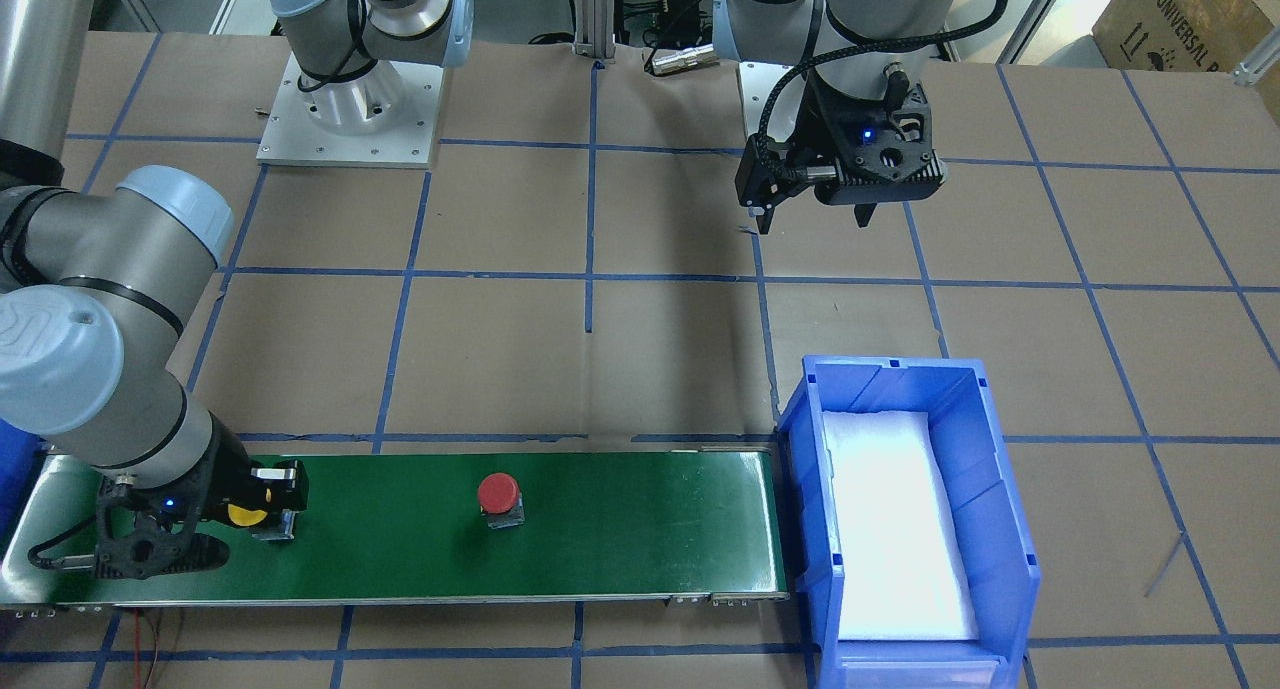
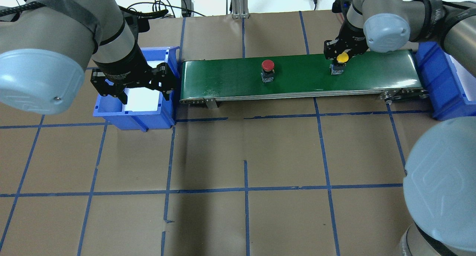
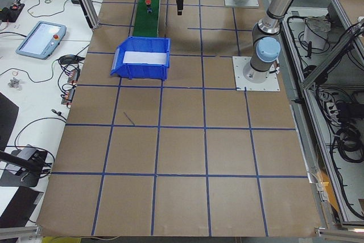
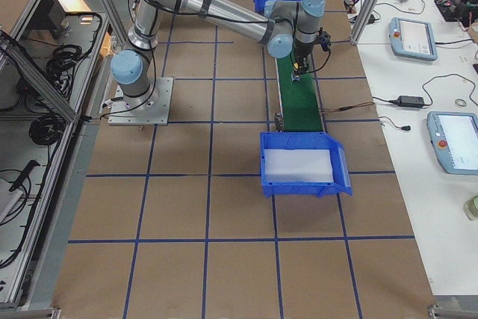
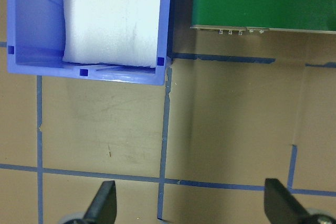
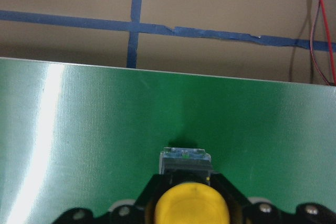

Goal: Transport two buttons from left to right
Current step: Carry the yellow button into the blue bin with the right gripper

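Note:
The yellow button (image 2: pixel 342 57) stands near the right end of the green conveyor belt (image 2: pixel 297 79). My right gripper (image 2: pixel 339 55) is shut on the yellow button (image 6: pixel 191 203), its black fingers (image 6: pixel 152 192) pressed to both sides below the cap. In the front view the yellow cap (image 1: pixel 243 514) peeks out of the same gripper (image 1: pixel 268 504). Upright at mid-belt and free stands the red button (image 2: pixel 267 65) (image 1: pixel 498 493). My left gripper (image 2: pixel 137 92) (image 1: pixel 815 214) hangs open over the bare table beside the left blue bin (image 2: pixel 111 114), with its fingertips (image 5: pixel 105 200) wide apart and nothing between them.
The left blue bin (image 1: pixel 1000 469) (image 5: pixel 89 72) holds a white foam pad. A second blue bin (image 2: pixel 442 88) sits at the belt's right end. Brown paper with blue tape lines covers the table (image 2: pixel 245 155). Both arm bases (image 1: pixel 350 109) stand at the back.

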{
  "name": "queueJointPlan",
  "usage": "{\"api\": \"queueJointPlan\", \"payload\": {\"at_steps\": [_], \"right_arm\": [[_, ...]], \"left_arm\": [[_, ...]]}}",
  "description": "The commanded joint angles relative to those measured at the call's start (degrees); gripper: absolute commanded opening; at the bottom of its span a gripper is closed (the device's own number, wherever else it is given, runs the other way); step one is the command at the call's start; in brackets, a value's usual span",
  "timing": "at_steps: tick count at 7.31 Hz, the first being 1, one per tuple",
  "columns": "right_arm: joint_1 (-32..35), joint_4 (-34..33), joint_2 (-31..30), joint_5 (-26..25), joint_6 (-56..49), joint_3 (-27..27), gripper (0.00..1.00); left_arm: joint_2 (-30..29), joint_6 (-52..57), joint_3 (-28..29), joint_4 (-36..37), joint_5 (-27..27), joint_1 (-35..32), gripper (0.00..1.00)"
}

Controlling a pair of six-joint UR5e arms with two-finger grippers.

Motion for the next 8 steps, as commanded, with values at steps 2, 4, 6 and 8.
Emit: {"api": "queueJointPlan", "payload": {"at_steps": [2, 4, 6, 8], "right_arm": [[-12.1, 1.4, -7.6, -1.5, -12.6, 0.8, 0.25], [-24.6, 2.6, -9.4, -2.9, -19.1, 0.7, 0.28], [-34.6, 2.4, -9.4, -1.5, -29.9, 0.9, 0.27], [-36.6, 1.7, -6.3, 1.3, -31.0, 0.8, 0.27]], "left_arm": [[0.0, -0.1, -0.3, 0.0, 0.0, 0.0, 1.00], [0.0, -0.2, -0.8, 0.0, -0.2, -0.2, 1.00], [0.0, -0.2, -0.8, 0.0, -0.1, -0.1, 1.00], [0.0, -0.2, -0.9, 0.0, -0.1, -0.1, 1.00]]}}
